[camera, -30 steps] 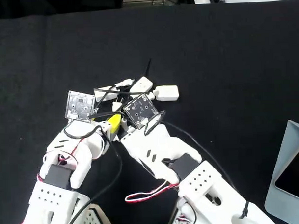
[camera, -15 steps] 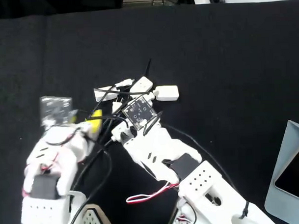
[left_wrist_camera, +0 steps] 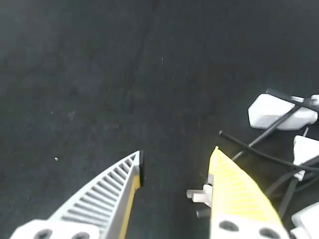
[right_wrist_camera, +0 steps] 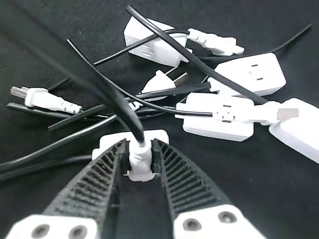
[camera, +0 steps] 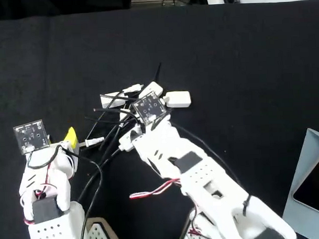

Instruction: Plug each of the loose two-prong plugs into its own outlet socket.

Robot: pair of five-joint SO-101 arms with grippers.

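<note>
My right gripper (right_wrist_camera: 138,145) is shut on a white two-prong plug (right_wrist_camera: 139,164) with a black cord. The plug stands against a white outlet block (right_wrist_camera: 107,140) just beyond the fingertips. More white outlet blocks (right_wrist_camera: 219,118) and loose plugs (right_wrist_camera: 42,98) lie tangled with black cords in the pile (camera: 143,99) beyond it. My left gripper (left_wrist_camera: 177,152) is open and holds nothing, off to the left of the pile over bare cloth. One loose plug (left_wrist_camera: 197,195) lies beside its yellow finger (camera: 70,137), and an outlet block (left_wrist_camera: 279,110) lies farther off.
Black cloth (camera: 241,59) covers the whole table. A grey bin (camera: 308,182) stands at the right edge. Black cords (camera: 105,147) trail from the pile toward the arm bases between both arms.
My left arm has swung left, away from the pile, with its gripper open. The right arm has pushed a little forward into the pile.
</note>
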